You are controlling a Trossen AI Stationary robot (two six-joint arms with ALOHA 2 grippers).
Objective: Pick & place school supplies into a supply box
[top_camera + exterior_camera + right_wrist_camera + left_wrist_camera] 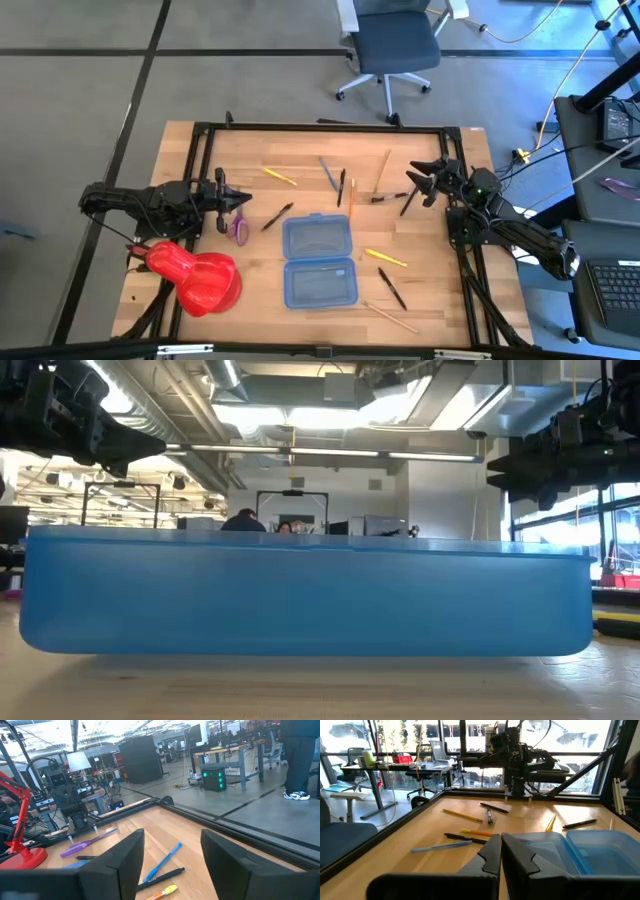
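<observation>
The supply box [320, 260] lies open at the table's middle, both blue halves flat; its wall [300, 595] fills the low view. School supplies lie scattered around it: purple scissors [239, 228], a yellow pencil [280, 176], a blue pen [328, 173], black pens [277, 216] and a wooden pencil [382, 172] on the far side. Another yellow pencil [385, 258] and a black pen [392, 288] lie to its right. My left gripper [245, 201] [501, 842] hovers shut at the left, above the scissors. My right gripper [413, 180] [172, 842] hovers open at the right. Neither holds anything.
A glossy red blob-shaped object [195, 275] sits at the near left corner beside the left arm. A black frame rail [330, 127] runs around the table. An office chair [395, 45] stands beyond the far edge, and a person's legs [297, 755] show in the room.
</observation>
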